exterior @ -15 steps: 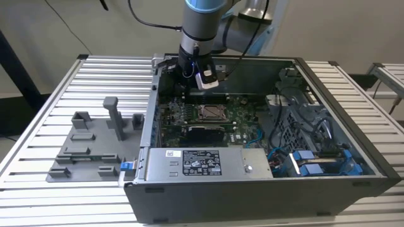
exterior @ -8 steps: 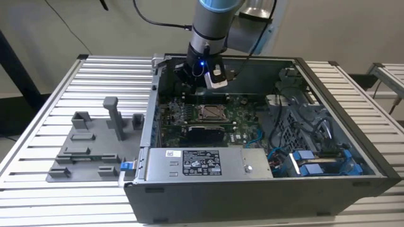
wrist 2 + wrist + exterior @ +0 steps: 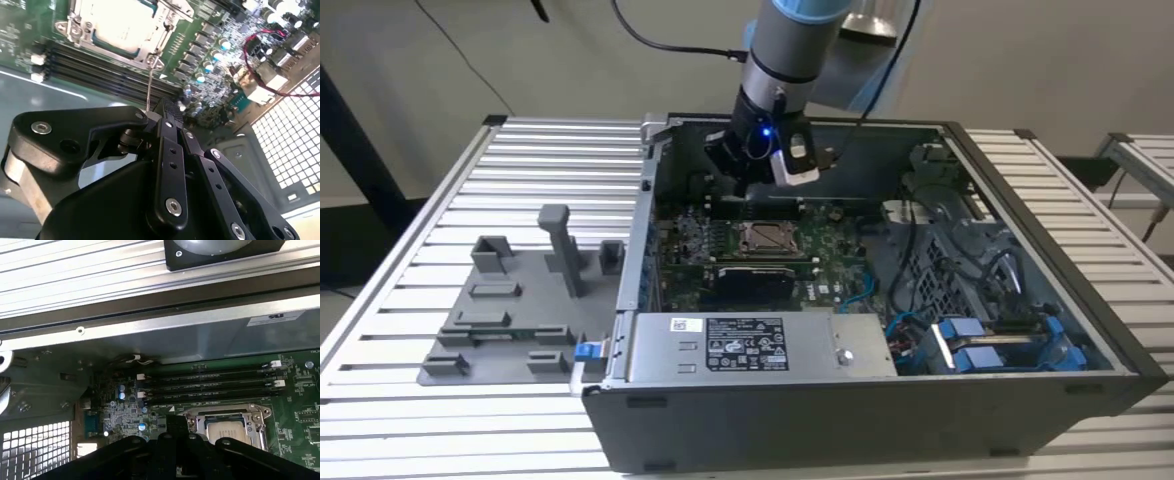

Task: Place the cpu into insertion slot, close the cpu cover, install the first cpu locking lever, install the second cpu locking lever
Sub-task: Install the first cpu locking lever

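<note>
Second wrist view gives me the best read on the gripper [image 3: 167, 109]: its black fingers [image 3: 169, 150] look clenched together at the tip, with nothing bulky between them. A thin locking lever [image 3: 150, 85] rises from a corner of the socket and ends just beside that tip. I cannot tell whether the rod is pinched or merely touched. Beyond the lever, the cpu [image 3: 117, 20] sits in its socket with the silvery top facing up, and the cpu cover [image 3: 172, 7] appears to lie down around it as a silver frame. The first wrist view agrees, showing the cpu [image 3: 225, 432] framed by the cpu cover [image 3: 260, 421] next to the long memory slots [image 3: 215, 385]. In the exterior view the gripper [image 3: 754, 180] hangs at the upper centre of the frame, inside the computer case [image 3: 881, 400], just above the insertion slot [image 3: 765, 238] on the green circuit board [image 3: 834, 262]. I judge placing and covering done, and this lever raised, not yet latched. The other lever's state I cannot make out.
</note>
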Motion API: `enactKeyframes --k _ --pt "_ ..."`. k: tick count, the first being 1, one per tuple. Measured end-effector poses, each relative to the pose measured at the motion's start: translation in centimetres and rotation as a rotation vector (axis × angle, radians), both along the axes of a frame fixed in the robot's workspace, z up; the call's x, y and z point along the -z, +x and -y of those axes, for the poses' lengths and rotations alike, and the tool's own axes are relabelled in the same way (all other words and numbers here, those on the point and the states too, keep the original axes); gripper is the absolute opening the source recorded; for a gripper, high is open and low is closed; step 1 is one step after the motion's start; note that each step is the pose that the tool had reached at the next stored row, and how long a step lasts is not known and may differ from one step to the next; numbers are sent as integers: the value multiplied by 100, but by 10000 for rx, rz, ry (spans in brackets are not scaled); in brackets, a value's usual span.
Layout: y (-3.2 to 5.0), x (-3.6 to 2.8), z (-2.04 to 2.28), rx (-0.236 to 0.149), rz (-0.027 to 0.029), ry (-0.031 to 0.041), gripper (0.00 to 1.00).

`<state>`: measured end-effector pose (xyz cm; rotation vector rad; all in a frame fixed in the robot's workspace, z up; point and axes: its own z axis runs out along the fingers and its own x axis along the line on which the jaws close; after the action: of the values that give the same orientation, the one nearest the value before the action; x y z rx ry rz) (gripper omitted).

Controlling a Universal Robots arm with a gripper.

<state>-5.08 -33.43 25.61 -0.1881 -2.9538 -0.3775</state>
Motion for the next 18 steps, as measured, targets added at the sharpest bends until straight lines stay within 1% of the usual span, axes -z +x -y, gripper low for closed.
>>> enactKeyframes --k 3,4,6,7,8,10,12,13,16,18 --pt "80 -11 8 -1 -88 9 11" --pt "89 -12 9 0 -99 12 11" --pt "89 -13 8 0 -92 11 11" --pt "85 -13 4 -4 -46 8 11" --pt "74 -10 -2 -10 34 7 11" --pt "52 2 -19 -20 243 8 11" --pt "16 21 -44 -22 403 3 11" --pt "-2 30 -57 -23 476 -2 11" --pt "-66 61 -109 -25 663 -27 11" --pt "-131 80 -124 -26 788 -45 11"
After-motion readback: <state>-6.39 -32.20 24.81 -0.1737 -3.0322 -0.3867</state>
